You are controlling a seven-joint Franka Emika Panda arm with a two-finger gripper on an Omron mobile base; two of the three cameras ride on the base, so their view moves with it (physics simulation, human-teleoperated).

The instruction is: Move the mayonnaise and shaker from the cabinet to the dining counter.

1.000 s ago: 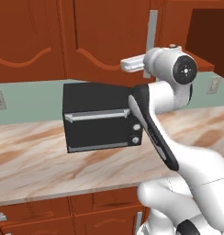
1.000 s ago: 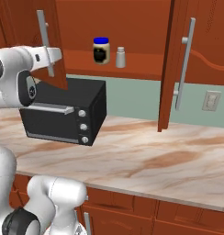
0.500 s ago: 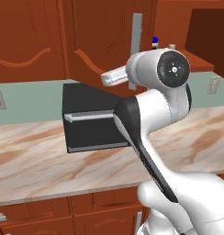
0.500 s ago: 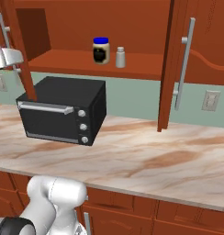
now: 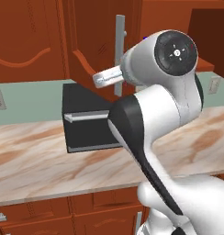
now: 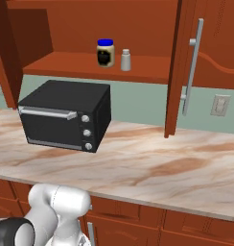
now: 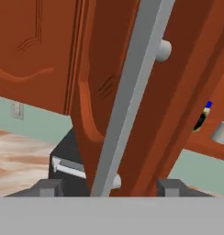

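The mayonnaise [image 6: 105, 53], a blue-lidded jar, stands on the shelf of the open cabinet [image 6: 90, 65], with the small grey shaker [image 6: 125, 60] just to its right. In the hand view, a sliver of the mayonnaise [image 7: 203, 114] and the shaker [image 7: 221, 131] show past the door's edge. My gripper [image 7: 109, 187] is open, its fingertips [image 7: 49, 187] astride the left door's silver handle [image 7: 132, 92] with gaps on both sides. From the left base view the gripper [image 5: 101, 81] sits at that handle [image 5: 120, 46]. The dining counter is out of view.
A black toaster oven [image 6: 66, 120] stands on the marble wall counter [image 6: 162, 168] under the shelf. The right cabinet door [image 6: 186, 62] hangs open with its bar handle [image 6: 193, 67]. The left door [image 6: 6, 57] swings out over the counter's left end.
The left cabinet door has swung further open with my hand following it leftward. The jaws, shut on its handle before, now stand apart around it.
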